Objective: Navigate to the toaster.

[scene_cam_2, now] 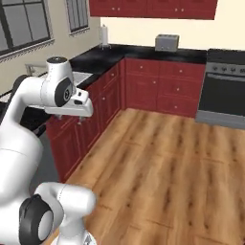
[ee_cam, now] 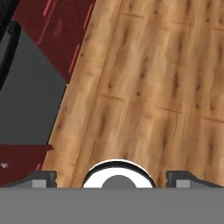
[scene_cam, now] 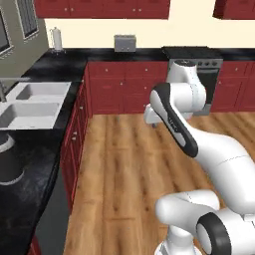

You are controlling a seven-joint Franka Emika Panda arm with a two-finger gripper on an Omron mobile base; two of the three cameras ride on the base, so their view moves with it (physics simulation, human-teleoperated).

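Toaster (scene_cam: pixel 125 43) straight ahead in the left base view, a small grey box on the black tabletop (scene_cam: pixel 69 60) against the far wall, with red cabinets (scene_cam: pixel 124 87) below it and the steel oven range (scene_cam: pixel 199 64) off to its right. A paper towel roll (scene_cam: pixel 57 39) stands further left along that wall, and a double sink (scene_cam: pixel 30 102) sits in the tabletop running down the left side. The white arm (scene_cam: pixel 174 109) folds up over the wooden floor (scene_cam: pixel 119 164), well short of the toaster.

Over to the right base view: toaster (scene_cam_2: pixel 167 42) on the far tabletop, between the paper towel roll (scene_cam_2: pixel 104 34) in the corner and the oven range (scene_cam_2: pixel 225 86) at right. The tool (scene_cam_2: pixel 79 118) hangs at the end of the arm on the left, pointing down; its fingers are too small to judge here.

Hand view now: two dark fingertips (ee_cam: pixel 41 178) sit far apart at the bottom corners, so the tool is released and empty, looking down on the floor (ee_cam: pixel 148 87) with red cabinet fronts (ee_cam: pixel 57 30) at upper left.
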